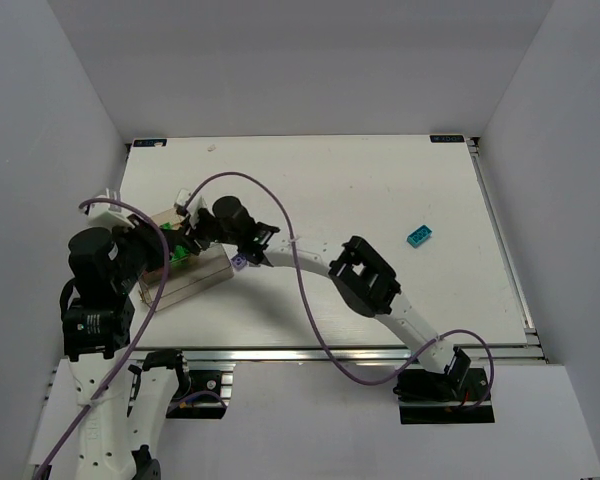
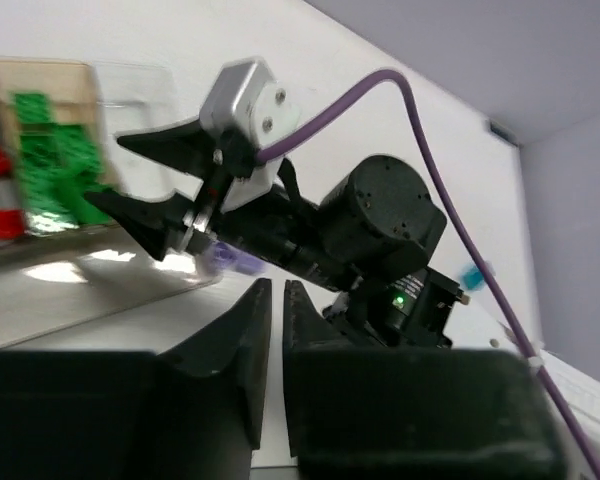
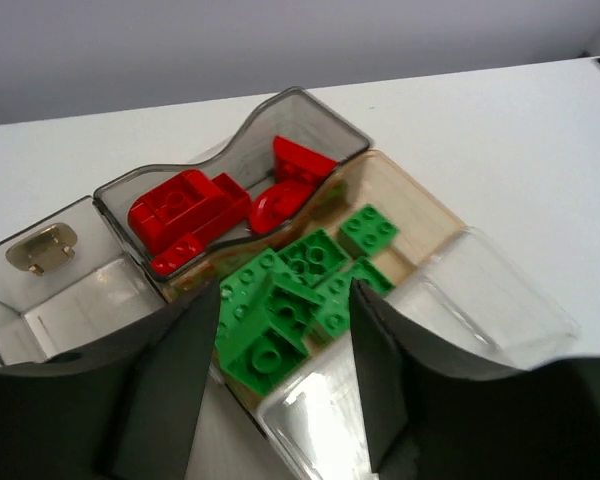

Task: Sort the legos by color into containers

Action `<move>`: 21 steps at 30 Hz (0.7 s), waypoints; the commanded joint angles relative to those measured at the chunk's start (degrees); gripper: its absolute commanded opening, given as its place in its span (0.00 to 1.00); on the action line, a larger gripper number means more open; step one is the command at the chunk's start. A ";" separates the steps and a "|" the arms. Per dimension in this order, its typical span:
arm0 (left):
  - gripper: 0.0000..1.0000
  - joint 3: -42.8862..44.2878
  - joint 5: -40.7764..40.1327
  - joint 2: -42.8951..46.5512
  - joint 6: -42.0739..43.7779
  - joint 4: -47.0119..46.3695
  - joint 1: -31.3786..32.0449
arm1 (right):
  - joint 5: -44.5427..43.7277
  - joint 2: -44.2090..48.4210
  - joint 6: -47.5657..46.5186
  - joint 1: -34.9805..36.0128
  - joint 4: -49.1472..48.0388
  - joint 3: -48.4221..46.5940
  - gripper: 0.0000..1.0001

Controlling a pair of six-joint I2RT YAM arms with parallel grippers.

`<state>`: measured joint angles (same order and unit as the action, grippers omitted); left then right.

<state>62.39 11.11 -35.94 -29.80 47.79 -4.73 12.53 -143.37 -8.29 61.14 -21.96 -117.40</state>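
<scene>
Inside the container [image 3: 310, 97] we have red bricks [image 3: 185, 210] and green bricks [image 3: 315, 255] sorted; a teal brick [image 1: 418, 236] waits outside; right gripper [image 3: 285, 300] gapes, left gripper [image 2: 277, 292] is clenched empty.

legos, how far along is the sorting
Done: red bricks fill one compartment of the container, and green bricks fill the next. In hand: nothing, as the right gripper hangs open over the greens. Left: a purple brick beside the container and a teal brick out on the table.
</scene>
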 commanded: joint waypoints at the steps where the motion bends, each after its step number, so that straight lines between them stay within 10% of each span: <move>1: 0.14 -2.70 11.45 -1.32 -1.39 -6.99 0.25 | -1.73 12.57 3.45 -4.09 0.66 4.78 0.56; 7: 0.09 -8.77 23.24 -8.16 -3.51 -15.79 0.25 | 12.91 26.71 6.62 -15.16 17.33 14.91 0.31; 11: 0.34 -9.31 24.83 -14.76 -1.40 -16.15 2.00 | 18.40 33.21 4.17 -25.52 29.47 21.94 0.20; 16: 0.56 -9.30 22.90 -20.99 -1.31 -18.08 6.13 | 18.05 38.86 -4.51 -36.35 47.06 26.79 0.77; 21: 0.66 -9.92 18.60 -24.08 -3.85 -23.26 12.63 | 29.72 42.73 -48.37 -49.00 72.25 27.93 0.88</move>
<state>52.84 31.53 -59.66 -32.49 29.41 5.39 32.60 -106.13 -27.33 15.40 29.26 -89.73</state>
